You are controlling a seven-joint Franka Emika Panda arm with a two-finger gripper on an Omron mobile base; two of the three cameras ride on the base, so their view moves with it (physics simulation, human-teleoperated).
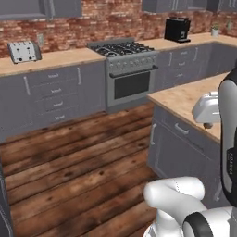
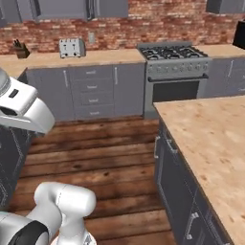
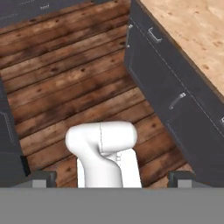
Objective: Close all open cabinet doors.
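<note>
The lower ends of slate-grey upper cabinet doors (image 2: pixel 62 7) run along the top edge above the brick wall, with more cabinet doors (image 1: pixel 28 8) at the top left of the left base view. From these strips I cannot tell whether any door stands ajar. My gripper (image 3: pixel 112 178) is open, its two dark fingertips (image 3: pixel 41 177) set wide apart with nothing between them. It points down at the wooden floor and my own white base, far below the doors and touching none of them.
A wood-topped island (image 2: pixel 210 143) with grey doors stands close on my right. Along the far wall are a stove (image 1: pixel 125 60), a toaster (image 1: pixel 23 51), a black coffee machine (image 1: pixel 177 28) and a knife block (image 2: pixel 20 48). Open wooden floor (image 1: pixel 83 152) lies between.
</note>
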